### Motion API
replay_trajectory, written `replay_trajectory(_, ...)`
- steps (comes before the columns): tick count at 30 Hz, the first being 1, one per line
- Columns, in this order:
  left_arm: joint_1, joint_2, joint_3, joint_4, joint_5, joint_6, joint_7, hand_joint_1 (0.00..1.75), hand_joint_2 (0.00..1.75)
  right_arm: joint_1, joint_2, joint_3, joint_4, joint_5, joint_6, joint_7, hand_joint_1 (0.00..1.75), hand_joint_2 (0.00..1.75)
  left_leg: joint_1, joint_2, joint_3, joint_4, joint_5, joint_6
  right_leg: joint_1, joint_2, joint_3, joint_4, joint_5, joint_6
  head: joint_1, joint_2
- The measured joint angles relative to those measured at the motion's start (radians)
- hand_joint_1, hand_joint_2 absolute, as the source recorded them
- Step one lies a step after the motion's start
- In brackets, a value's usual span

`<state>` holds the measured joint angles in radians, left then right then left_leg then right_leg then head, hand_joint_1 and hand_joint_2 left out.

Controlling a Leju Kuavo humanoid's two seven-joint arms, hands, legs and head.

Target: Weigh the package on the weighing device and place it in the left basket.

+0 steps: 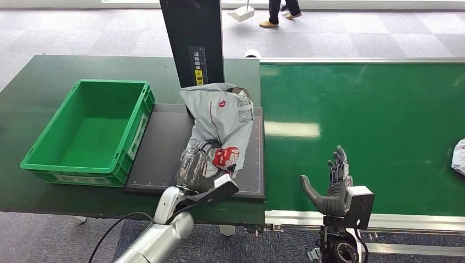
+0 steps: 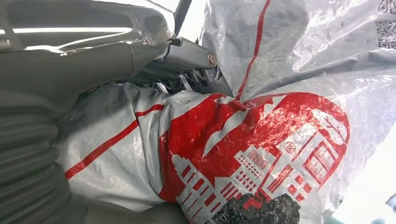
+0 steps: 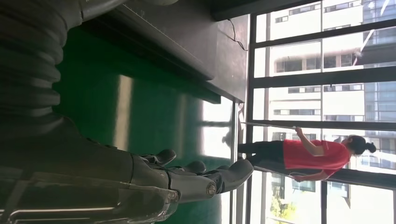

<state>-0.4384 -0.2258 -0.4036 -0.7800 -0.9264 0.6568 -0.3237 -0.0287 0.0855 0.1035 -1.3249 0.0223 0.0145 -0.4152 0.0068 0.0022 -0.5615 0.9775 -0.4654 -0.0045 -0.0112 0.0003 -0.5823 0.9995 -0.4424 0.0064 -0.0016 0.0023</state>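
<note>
In the head view a grey package (image 1: 220,123) is held above the dark scale (image 1: 164,153), between the green basket (image 1: 90,129) on the left and the green belt (image 1: 373,126) on the right. It bears a red round mark near its top, white labels along one edge with print too small to read, and a red picture near its lower end. The left hand (image 1: 196,164) grips that lower end, its fingers partly hidden in the crumpled plastic. The black post (image 1: 193,41) behind carries a column of white characters and a yellow tag, not legible. The right hand (image 1: 332,186) hovers over the belt, fingers spread, holding nothing. A white bag (image 1: 459,156) is cut off at the right edge.

In the left wrist view the package (image 2: 261,140) shows red stripes and a red skyline print; codes at the corner are blurred. The fingers (image 2: 191,53) press into the plastic.

In the right wrist view the right hand (image 3: 187,179) holds nothing, its fingers apart. A person (image 3: 313,154) in red stands by the windows.
</note>
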Motion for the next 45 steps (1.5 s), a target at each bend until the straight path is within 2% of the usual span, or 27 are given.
replay_trajectory(2,0.024,-0.003,0.051,-0.077,-0.006,0.03,-0.11,1.75,1.75,0.0,0.0,0.0,0.0,-0.011,-0.004,-0.007,0.0,1.75,0.0,0.0,-0.003,0.0,0.0,0.0,0.0,0.0,-0.003,0.0,0.0,0.0,0.0,0.0)
replay_trajectory(5,0.046,-0.035,0.185,-0.205,-0.058,0.038,-0.298,1.75,1.75,0.0,0.0,0.0,0.0,-0.026,-0.013,-0.018,0.0,1.75,0.0,0.0,-0.008,0.0,0.0,0.0,0.0,0.0,-0.008,0.0,0.0,0.0,0.0,0.0)
replay_trajectory(7,0.048,-0.057,0.276,-0.281,-0.093,0.038,-0.355,1.75,1.75,0.002,-0.001,0.001,0.0,-0.034,-0.019,-0.02,0.0,1.75,0.0,0.0,-0.009,0.0,0.0,0.0,0.0,0.0,-0.01,0.0,0.0,0.0,0.0,0.0)
replay_trajectory(11,0.024,-0.082,0.425,-0.417,-0.217,0.038,-0.369,1.75,1.75,0.012,-0.004,0.001,0.0,-0.043,-0.034,-0.023,0.0,1.75,0.0,0.0,-0.01,0.0,0.0,0.0,0.0,0.0,-0.011,0.0,-0.001,0.001,0.0,0.0)
replay_trajectory(16,-0.082,-0.086,0.635,-0.477,-0.345,0.038,-0.362,1.75,1.75,0.037,-0.01,0.001,-0.012,-0.051,-0.046,-0.028,0.0,1.75,0.001,0.0,-0.01,0.0,0.0,-0.001,0.001,0.0,-0.011,0.0,-0.001,0.0,0.0,0.0)
replay_trajectory(20,-0.119,-0.087,0.718,-0.492,-0.364,0.037,-0.356,1.75,1.75,0.045,-0.014,0.001,-0.018,-0.052,-0.047,-0.028,0.0,1.75,0.001,0.0,-0.01,0.0,0.0,-0.001,0.001,0.0,-0.011,0.0,-0.001,0.0,0.0,0.0)
replay_trajectory(22,-0.133,-0.084,0.742,-0.493,-0.402,0.037,-0.32,1.75,1.75,0.046,-0.015,0.001,-0.019,-0.053,-0.049,-0.028,0.0,1.75,0.001,0.0,-0.01,0.0,0.0,-0.001,0.001,0.0,-0.011,0.0,-0.001,0.0,0.0,0.0)
replay_trajectory(24,-0.171,-0.056,0.755,-0.465,-0.488,0.036,-0.196,1.75,1.75,0.048,-0.018,0.001,-0.023,-0.058,-0.056,-0.028,0.0,1.75,0.001,0.0,-0.011,0.0,0.0,-0.001,0.001,0.0,-0.011,0.0,-0.001,0.0,0.0,0.0)
replay_trajectory(25,-0.208,-0.022,0.747,-0.417,-0.538,0.033,-0.081,1.75,1.75,0.051,-0.02,0.001,-0.028,-0.062,-0.059,-0.025,0.0,1.75,0.001,0.0,-0.011,0.001,0.0,-0.001,0.001,0.0,-0.012,0.0,-0.001,0.0,0.001,0.0)
replay_trajectory(27,-0.305,0.075,0.687,-0.248,-0.609,-0.01,0.226,1.75,1.75,0.058,-0.025,0.001,-0.044,-0.068,-0.061,-0.012,0.0,1.75,0.001,0.001,-0.01,0.001,0.001,-0.001,0.002,0.0,-0.013,0.0,0.0,-0.001,0.0,0.0)
replay_trajectory(29,-0.392,0.177,0.582,-0.059,-0.633,-0.116,0.516,1.75,1.75,0.067,-0.029,0.0,-0.059,-0.065,-0.056,0.003,0.0,1.75,0.002,0.004,-0.01,0.0,0.001,-0.002,0.003,0.003,-0.013,0.001,0.002,-0.003,0.0,0.0)
replay_trajectory(30,-0.422,0.219,0.527,0.02,-0.636,-0.197,0.607,1.75,1.75,0.071,-0.03,-0.001,-0.064,-0.061,-0.049,0.007,0.0,1.75,0.003,0.006,-0.01,0.0,0.001,-0.003,0.003,0.005,-0.013,0.001,0.002,-0.003,0.0,0.0)
replay_trajectory(31,-0.443,0.256,0.478,0.086,-0.638,-0.292,0.656,1.75,1.75,0.074,-0.031,-0.002,-0.067,-0.054,-0.041,0.009,0.0,1.75,0.003,0.007,-0.009,0.0,0.001,-0.003,0.003,0.007,-0.013,0.001,0.002,-0.004,0.0,0.0)
replay_trajectory(34,-0.466,0.33,0.354,0.238,-0.642,-0.607,0.677,1.75,1.75,0.075,-0.031,-0.003,-0.068,-0.033,-0.016,0.004,0.0,1.75,0.003,0.01,-0.009,0.0,0.001,-0.004,0.003,0.01,-0.014,0.002,0.002,-0.004,0.0,0.0)
replay_trajectory(36,-0.465,0.354,0.285,0.306,-0.642,-0.756,0.674,1.75,1.75,0.075,-0.031,-0.006,-0.068,-0.023,-0.006,-0.001,0.0,1.75,0.003,0.01,-0.01,0.0,0.001,-0.004,0.003,0.01,-0.015,0.002,0.002,-0.004,0.0,0.0)
replay_trajectory(38,-0.461,0.369,0.227,0.352,-0.643,-0.839,0.674,1.75,1.75,0.075,-0.03,-0.01,-0.068,-0.015,0.0,-0.003,0.0,1.75,0.003,0.009,-0.011,0.0,0.001,-0.004,0.003,0.01,-0.015,0.001,0.002,-0.003,0.0,0.0)
replay_trajectory(42,-0.464,0.382,0.143,0.401,-0.643,-0.914,0.669,1.75,1.75,0.075,-0.027,-0.014,-0.068,-0.007,0.006,-0.004,0.0,1.75,0.003,0.005,-0.012,0.0,0.0,-0.004,0.003,0.007,-0.015,0.001,0.001,-0.002,0.0,0.0)
replay_trajectory(43,-0.469,0.385,0.127,0.407,-0.643,-0.923,0.666,1.61,1.75,0.076,-0.026,-0.015,-0.068,-0.005,0.007,-0.004,0.0,1.75,0.002,0.005,-0.012,0.0,0.0,-0.004,0.002,0.007,-0.015,0.001,0.001,-0.002,0.0,0.0)
replay_trajectory(45,-0.475,0.392,0.096,0.415,-0.643,-0.923,0.665,0.79,1.75,0.076,-0.023,-0.018,-0.068,-0.003,0.011,-0.004,0.0,1.75,0.002,0.006,-0.012,0.0,0.0,-0.004,0.002,0.008,-0.015,0.001,0.001,-0.002,0.0,0.0)
